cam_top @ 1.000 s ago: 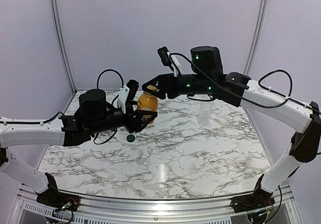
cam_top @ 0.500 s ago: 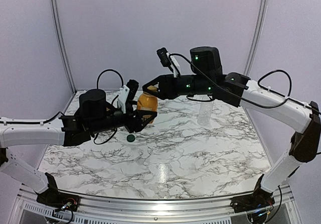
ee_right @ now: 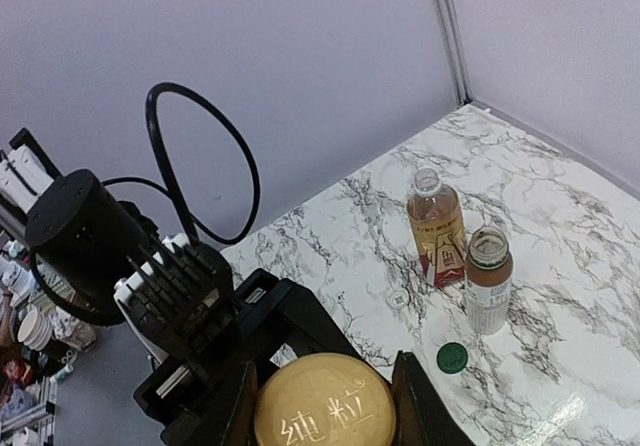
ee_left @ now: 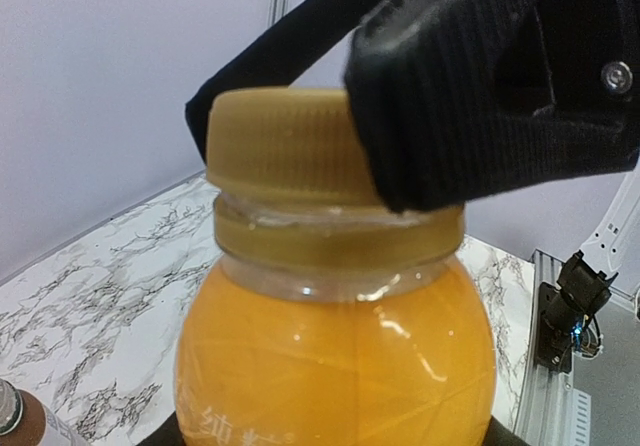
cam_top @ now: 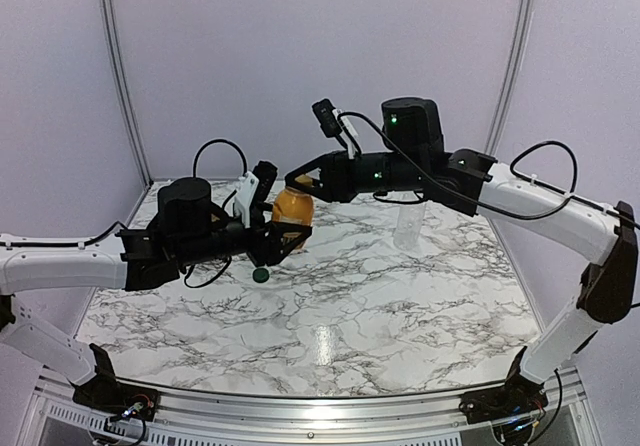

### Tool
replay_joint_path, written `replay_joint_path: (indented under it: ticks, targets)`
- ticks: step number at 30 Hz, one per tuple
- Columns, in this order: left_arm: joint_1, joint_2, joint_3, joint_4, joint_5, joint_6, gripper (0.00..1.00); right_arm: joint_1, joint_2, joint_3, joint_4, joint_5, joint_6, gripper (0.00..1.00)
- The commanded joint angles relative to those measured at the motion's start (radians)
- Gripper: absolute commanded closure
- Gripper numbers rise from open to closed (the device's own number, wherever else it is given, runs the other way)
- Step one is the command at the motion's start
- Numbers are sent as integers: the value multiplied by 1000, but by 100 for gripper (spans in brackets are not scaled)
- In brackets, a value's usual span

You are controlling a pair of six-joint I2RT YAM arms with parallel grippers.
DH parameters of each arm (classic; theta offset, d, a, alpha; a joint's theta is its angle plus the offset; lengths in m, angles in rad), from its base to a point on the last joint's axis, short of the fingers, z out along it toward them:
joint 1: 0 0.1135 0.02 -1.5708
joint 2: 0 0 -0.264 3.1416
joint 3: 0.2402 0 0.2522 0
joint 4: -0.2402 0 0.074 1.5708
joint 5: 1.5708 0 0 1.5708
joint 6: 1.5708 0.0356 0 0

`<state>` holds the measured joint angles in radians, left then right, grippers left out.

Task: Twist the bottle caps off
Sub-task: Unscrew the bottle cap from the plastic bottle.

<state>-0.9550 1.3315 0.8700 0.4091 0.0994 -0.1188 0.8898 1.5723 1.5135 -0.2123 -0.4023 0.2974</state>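
Note:
My left gripper is shut on the body of the orange juice bottle and holds it upright above the table. The bottle fills the left wrist view. My right gripper is shut on its gold cap from above. In the right wrist view the cap sits between the two fingers. The amber tea bottle and the short white-label bottle stand open. A dark green cap and a white cap lie on the table. The tall clear bottle stands at the right.
The marble table has grey walls behind it and on both sides. The dark green cap also shows in the right wrist view, next to the short bottle. A black cable loops above the left arm.
My right wrist has turned slightly on the gold cap. The left arm and the bottle have barely moved.

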Motion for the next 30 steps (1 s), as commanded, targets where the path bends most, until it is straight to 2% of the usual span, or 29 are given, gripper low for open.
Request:
replay_joint_path:
  ticks: [1, 4, 9, 15, 21, 28, 30]
  targets:
    - [-5, -50, 16, 32, 190, 20, 85, -32, -14, -35, 53, -238, -162, 90]
    - [-2, -61, 17, 41, 352, 24, 85, -47, -24, -57, 57, -400, -278, 90]
    - [6, -75, 31, 67, 580, -14, 85, -93, -36, -92, 102, -648, -353, 90]
    - [19, -67, 53, 101, 755, -77, 83, -115, -35, -91, 98, -809, -397, 88]
    - [26, -64, 49, 110, 757, -86, 82, -120, -47, -90, 73, -784, -407, 79]
    - [30, -30, 33, 110, 644, -81, 84, -120, -72, -79, 55, -581, -305, 50]
    - [30, -14, 32, 108, 604, -79, 85, -119, -77, -76, 55, -539, -250, 35]
